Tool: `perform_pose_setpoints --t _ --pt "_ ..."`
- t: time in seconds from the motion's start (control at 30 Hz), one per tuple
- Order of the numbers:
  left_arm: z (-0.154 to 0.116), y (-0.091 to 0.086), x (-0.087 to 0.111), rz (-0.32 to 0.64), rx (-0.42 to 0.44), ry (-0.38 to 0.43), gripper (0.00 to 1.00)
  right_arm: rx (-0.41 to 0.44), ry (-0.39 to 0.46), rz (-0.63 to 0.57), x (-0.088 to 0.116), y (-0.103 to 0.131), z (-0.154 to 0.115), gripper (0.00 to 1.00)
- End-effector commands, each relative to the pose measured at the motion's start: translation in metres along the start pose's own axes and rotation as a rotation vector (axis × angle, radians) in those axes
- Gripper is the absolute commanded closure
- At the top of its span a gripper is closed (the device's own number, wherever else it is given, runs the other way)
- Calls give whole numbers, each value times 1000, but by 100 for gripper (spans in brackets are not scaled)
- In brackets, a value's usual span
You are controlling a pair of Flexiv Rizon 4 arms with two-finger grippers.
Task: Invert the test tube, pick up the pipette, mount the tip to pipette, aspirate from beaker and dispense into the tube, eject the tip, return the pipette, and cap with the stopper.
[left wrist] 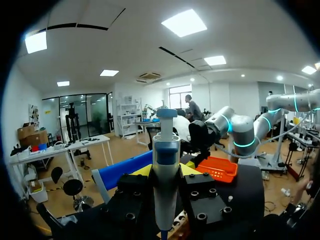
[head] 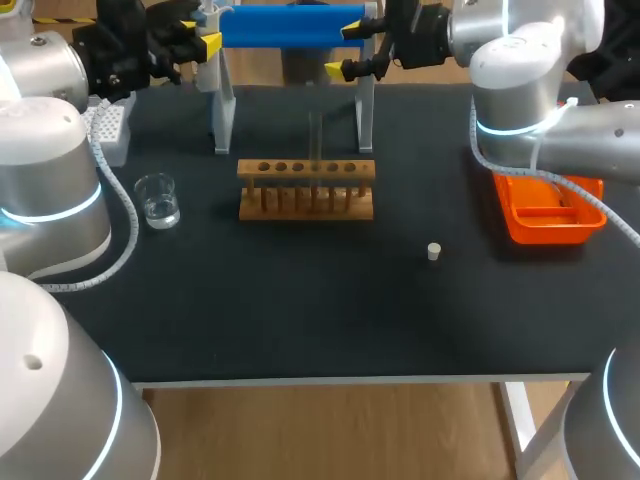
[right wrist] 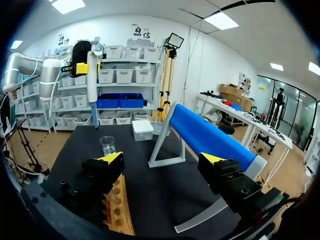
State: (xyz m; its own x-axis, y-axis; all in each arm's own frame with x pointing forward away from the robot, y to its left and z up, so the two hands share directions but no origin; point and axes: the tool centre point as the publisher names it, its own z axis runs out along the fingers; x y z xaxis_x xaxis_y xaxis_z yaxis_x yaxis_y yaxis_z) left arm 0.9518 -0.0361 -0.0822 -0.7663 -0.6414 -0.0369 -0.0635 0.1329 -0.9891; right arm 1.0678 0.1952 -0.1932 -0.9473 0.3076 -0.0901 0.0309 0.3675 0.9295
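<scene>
Pipette (left wrist: pixel 166 155) clamped in left gripper (right wrist: pixel 79 66)
It hangs upright over the table's far left, beyond the beaker (head: pixel 157 200); right gripper (right wrist: pixel 161 161) holds nothing (fingers wide apart) by the blue stand (head: pixel 290 27); test tube (head: pixel 315 150) stands in the rack (head: pixel 305 190)

The left arm (head: pixel 45 170) was raised, its wrist level, and the left gripper (head: pixel 203 44) gripped the pipette (left wrist: pixel 165 165) upright between its fingers. The right arm (head: pixel 512 75) was raised likewise, with the right gripper (right wrist: pixel 162 161) spread wide, pointing toward the left one.
</scene>
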Motion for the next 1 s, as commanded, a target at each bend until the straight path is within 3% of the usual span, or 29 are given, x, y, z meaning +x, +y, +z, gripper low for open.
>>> perform_pose_setpoints --t 0.03,0.33,0.77,1.0 --pt "7 -2 -2 -3 -5 -9 100 9 0 -3 1 1 2 0" --pt "25 -3 -12 -38 -23 -40 100 10 0 -3 1 1 2 0" --pt "56 7 -37 -96 -36 -145 100 10 0 -3 1 1 2 0" --pt "67 16 -47 -100 -59 -260 100 10 0 -3 1 1 2 0"
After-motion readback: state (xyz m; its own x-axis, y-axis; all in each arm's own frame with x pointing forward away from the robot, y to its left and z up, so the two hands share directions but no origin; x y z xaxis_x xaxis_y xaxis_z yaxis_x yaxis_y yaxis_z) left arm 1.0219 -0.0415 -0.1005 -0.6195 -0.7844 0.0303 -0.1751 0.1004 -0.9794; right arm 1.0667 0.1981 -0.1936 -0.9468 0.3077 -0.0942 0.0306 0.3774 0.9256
